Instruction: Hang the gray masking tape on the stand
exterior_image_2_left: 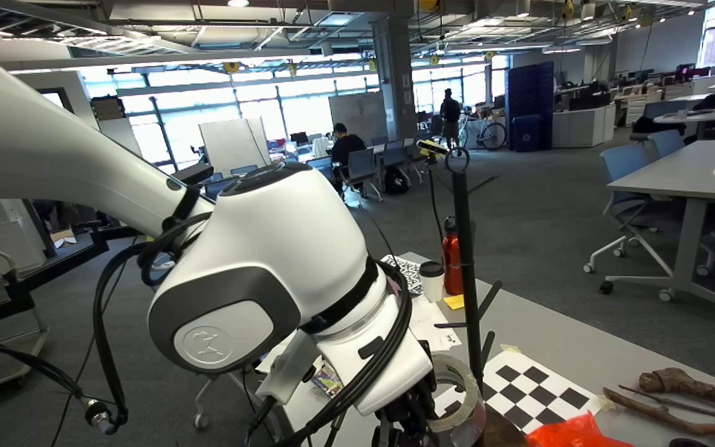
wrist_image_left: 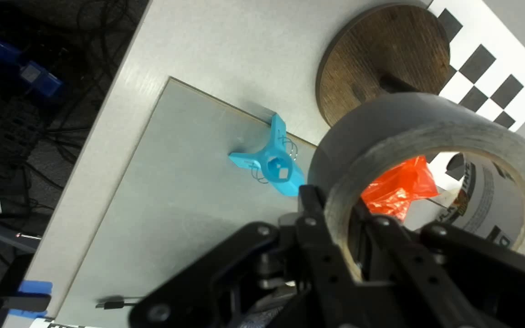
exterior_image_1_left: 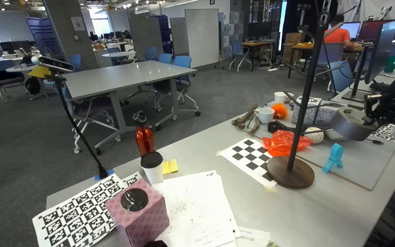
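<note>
Gray masking tape [exterior_image_1_left: 348, 129] is held in the air above the worktop [exterior_image_1_left: 338, 206], its wall pinched by the tool [wrist_image_left: 335, 205]: in the wrist view one finger sits inside the roll's hollow and the other lies along its outside. Printed lettering lines part of the core, and a crumpled orange-red bag [wrist_image_left: 397, 184] shows through the ring. What the bag holds, if anything, cannot be told. The stand [exterior_image_2_left: 465, 248] is upright, its disc base overlapping a checkered sheet [exterior_image_1_left: 250, 156]; in an exterior view the roll is off to one side of the pole [exterior_image_1_left: 300, 118].

Farther along, a white paper cup [exterior_image_1_left: 153, 175] wears its black lid [exterior_image_1_left: 151, 159], so its contents are hidden. Near it is a red bottle [exterior_image_1_left: 145, 139] with a dark cap on; its inside is out of sight too. The pink box [exterior_image_1_left: 144, 221] has a dark oval opening on top, with glints of what looks like clear film; the depth below is unreadable. A white mug [exterior_image_1_left: 266, 116] stands beside an orange fuzzy ball [exterior_image_1_left: 279, 110], with another white cup [exterior_image_1_left: 279, 97] behind, and the inside of each is too small to make out. Close by are patterned boxes [exterior_image_1_left: 310, 115], their contents hidden. A light-blue clip [exterior_image_1_left: 335, 159] stands on a gray board [exterior_image_1_left: 362, 168].
</note>
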Controlling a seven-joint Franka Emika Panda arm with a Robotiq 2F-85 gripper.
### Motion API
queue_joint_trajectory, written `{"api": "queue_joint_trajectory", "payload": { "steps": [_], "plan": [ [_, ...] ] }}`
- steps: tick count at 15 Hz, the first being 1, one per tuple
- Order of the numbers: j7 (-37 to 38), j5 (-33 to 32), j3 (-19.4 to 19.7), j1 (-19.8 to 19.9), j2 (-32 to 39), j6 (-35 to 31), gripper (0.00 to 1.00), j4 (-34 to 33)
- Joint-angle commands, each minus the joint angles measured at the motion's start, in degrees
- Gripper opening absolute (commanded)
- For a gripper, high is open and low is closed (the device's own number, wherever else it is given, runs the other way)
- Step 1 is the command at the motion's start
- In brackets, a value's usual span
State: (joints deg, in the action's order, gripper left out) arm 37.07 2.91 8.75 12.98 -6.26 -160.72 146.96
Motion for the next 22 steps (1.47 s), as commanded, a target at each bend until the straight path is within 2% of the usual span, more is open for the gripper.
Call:
{"api": "queue_joint_trajectory", "payload": {
  "steps": [1, 8, 14, 22],
  "plan": [
    [-3.6, 4.2, 0.4, -0.5, 0.1, -0.7, 0.04, -1.6],
    [-8.7, 12.1, 0.5, -1.6, 2.7, -0.9, 0.04, -5.1],
    [-16.1, 21.6, 0.3, -2.0, 5.6, 0.5, 0.04, -7.0],
    [-20.0, 23.9, 0.1, -1.3, 7.3, 1.1, 0.04, -6.3]
  ]
}}
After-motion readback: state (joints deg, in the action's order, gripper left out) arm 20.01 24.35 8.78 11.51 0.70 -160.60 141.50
